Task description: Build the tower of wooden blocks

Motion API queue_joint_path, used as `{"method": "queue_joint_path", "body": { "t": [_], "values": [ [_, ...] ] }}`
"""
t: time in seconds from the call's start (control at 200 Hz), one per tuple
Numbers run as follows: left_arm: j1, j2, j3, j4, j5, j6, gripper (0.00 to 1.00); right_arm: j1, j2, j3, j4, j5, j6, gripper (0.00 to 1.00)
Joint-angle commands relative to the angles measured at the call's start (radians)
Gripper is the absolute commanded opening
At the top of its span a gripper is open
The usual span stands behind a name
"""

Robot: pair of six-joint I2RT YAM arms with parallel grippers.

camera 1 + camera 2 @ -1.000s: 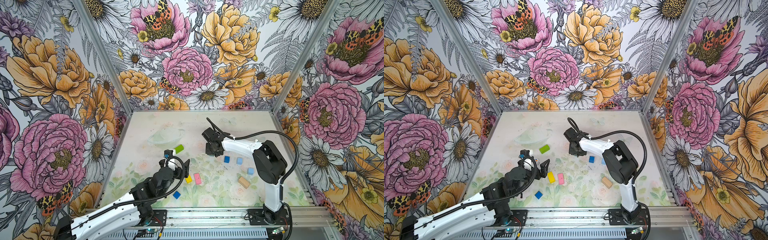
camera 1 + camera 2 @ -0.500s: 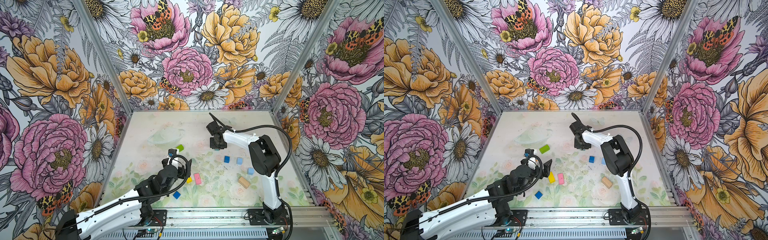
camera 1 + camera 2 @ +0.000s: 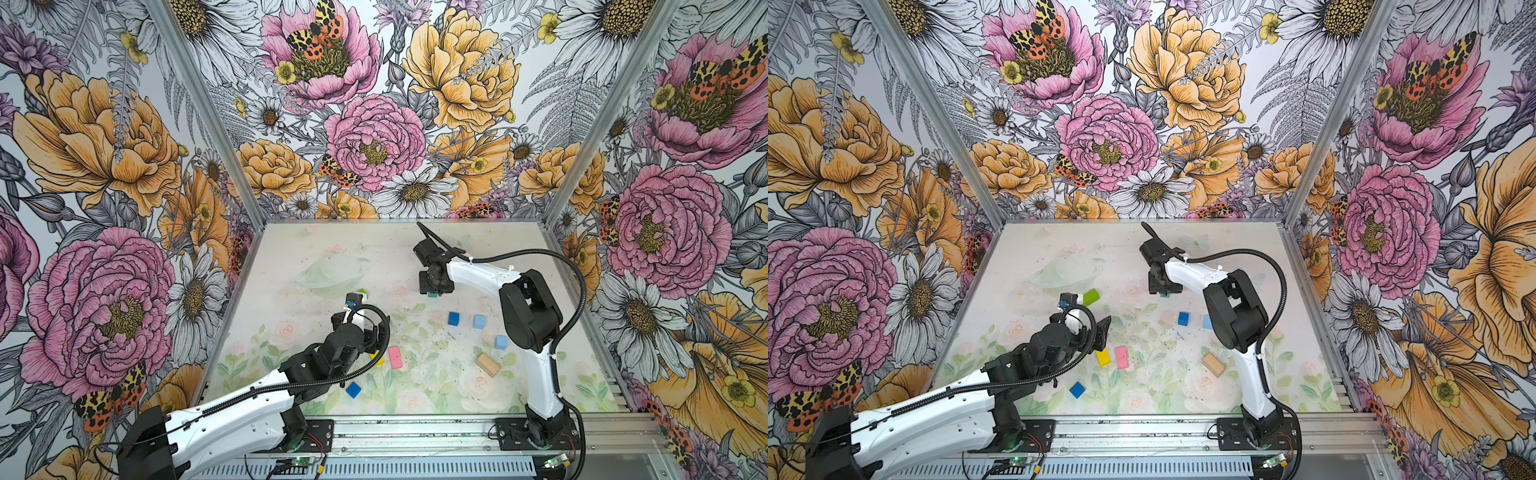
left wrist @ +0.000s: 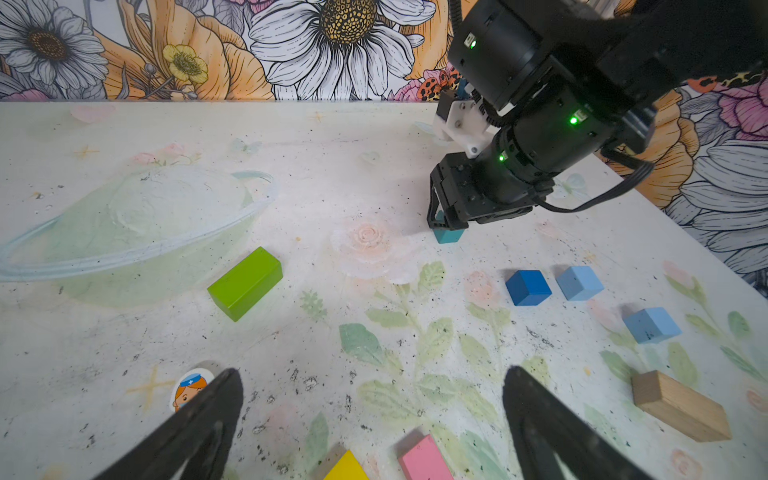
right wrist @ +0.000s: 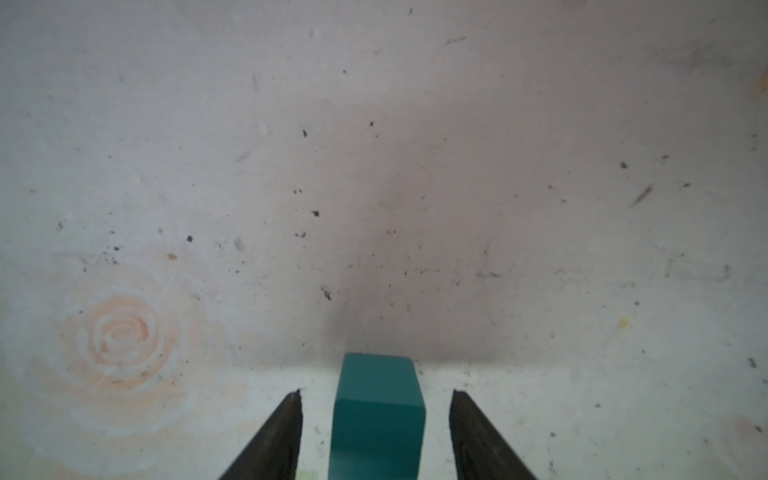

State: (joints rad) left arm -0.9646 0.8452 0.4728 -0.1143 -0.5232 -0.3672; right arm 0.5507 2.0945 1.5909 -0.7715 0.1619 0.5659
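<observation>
A teal cube (image 5: 376, 415) stands on the table between the fingers of my right gripper (image 5: 376, 395), which is open with a gap on each side. In both top views that gripper (image 3: 434, 286) points down at the mid-back. My left gripper (image 4: 372, 382) hovers open and empty over a yellow brick (image 3: 1102, 358) and a pink brick (image 3: 1122, 357). A green brick (image 4: 245, 282) lies further back on the left. To the right sit a dark blue cube (image 3: 454, 318), two light blue cubes (image 3: 479, 321) (image 3: 501, 342) and a tan brick (image 3: 488, 365). Another dark blue cube (image 3: 353, 390) lies near the front.
A small round figure piece (image 4: 189, 388) lies beside my left gripper's finger. Flowered walls close off the back and both sides. An aluminium rail (image 3: 415, 432) with both arm bases runs along the front edge. The right arm's elbow (image 3: 528, 316) rises above the light blue cubes.
My right gripper's jaws have parted, and the teal cube now stands free between them. The right arm's elbow has shifted slightly towards the back. My left arm has reached slightly forward, still open.
</observation>
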Motion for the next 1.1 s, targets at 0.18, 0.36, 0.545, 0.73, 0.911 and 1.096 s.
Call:
{"method": "queue_joint_path", "body": {
  "t": [0.18,0.36,0.545,0.73,0.911,1.096],
  "values": [
    [-0.031,-0.055,0.008,0.002,0.014,-0.040,0.98,0.020,-0.349,-0.246,-0.011,0.044,0.042,0.59],
    [-0.075,-0.089,-0.017,0.019,0.021,-0.056,0.98,0.030,-0.491,-0.412,-0.008,0.059,0.084,0.59],
    [-0.115,-0.116,-0.037,0.027,0.006,-0.078,0.98,0.029,-0.562,-0.526,0.029,0.046,0.111,0.59],
    [-0.136,-0.126,-0.036,0.019,-0.002,-0.094,0.98,0.030,-0.557,-0.562,0.070,0.015,0.126,0.59],
    [-0.158,-0.129,-0.037,0.005,-0.028,-0.102,0.98,0.031,-0.538,-0.565,0.088,0.005,0.129,0.58],
    [-0.163,-0.127,-0.037,0.002,-0.033,-0.105,0.98,0.031,-0.532,-0.572,0.097,0.003,0.129,0.58]
  ]
}}
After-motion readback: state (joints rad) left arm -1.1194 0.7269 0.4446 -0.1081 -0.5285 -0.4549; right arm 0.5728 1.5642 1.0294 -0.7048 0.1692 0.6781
